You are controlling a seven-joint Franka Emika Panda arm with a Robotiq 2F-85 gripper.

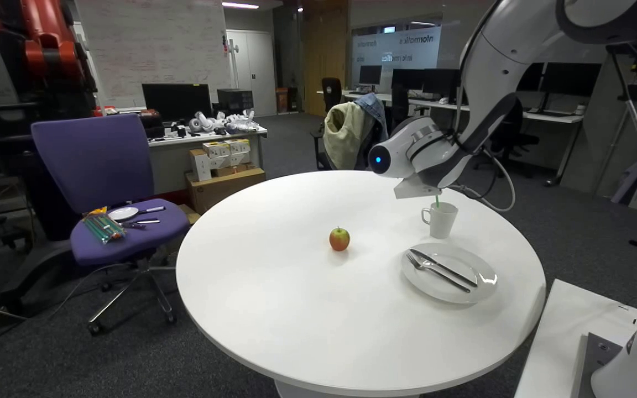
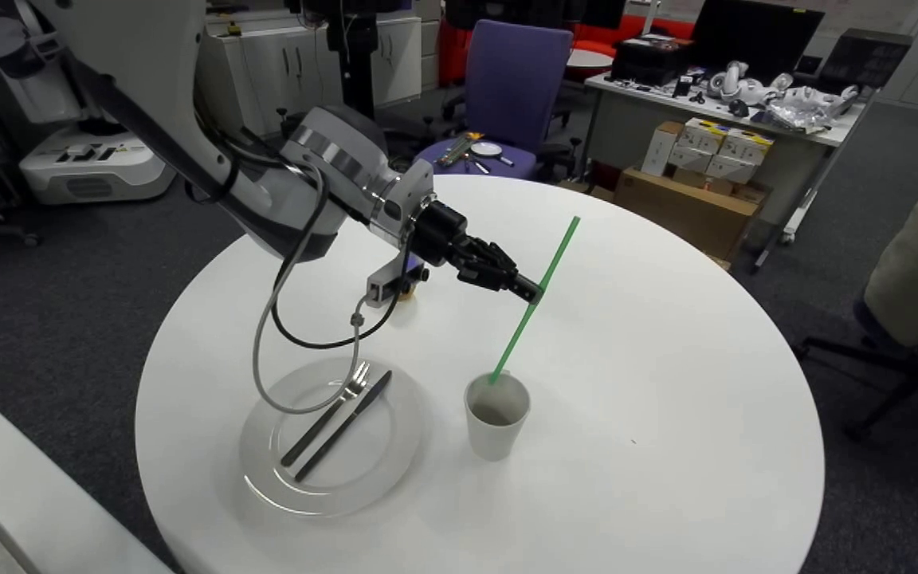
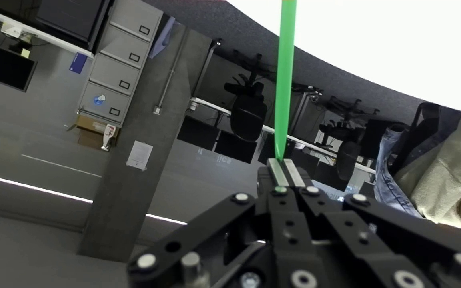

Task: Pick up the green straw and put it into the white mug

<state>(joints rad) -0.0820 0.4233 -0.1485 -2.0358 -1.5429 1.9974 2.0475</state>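
Observation:
The green straw [image 2: 517, 333] is tilted, clamped near its middle by my gripper [image 2: 536, 293]. In the wrist view the gripper [image 3: 281, 162] is shut on the straw [image 3: 285, 72]. The straw's lower end is at the mouth of the white mug [image 2: 493, 437], near the rim on the far side. I cannot tell how far inside it is. The white mug stands upright on the round table. In an exterior view the mug [image 1: 442, 222] shows its handle, and a short piece of straw [image 1: 437, 201] shows just above its rim. The arm hides the gripper there.
A white plate [image 1: 487, 276] with a fork [image 1: 434, 271] and a knife [image 1: 448, 268] lies beside the mug on the round table [image 1: 274, 298]. An apple [image 1: 339, 239] stands on the table. A purple chair [image 1: 130, 235] holds utensils and a packet.

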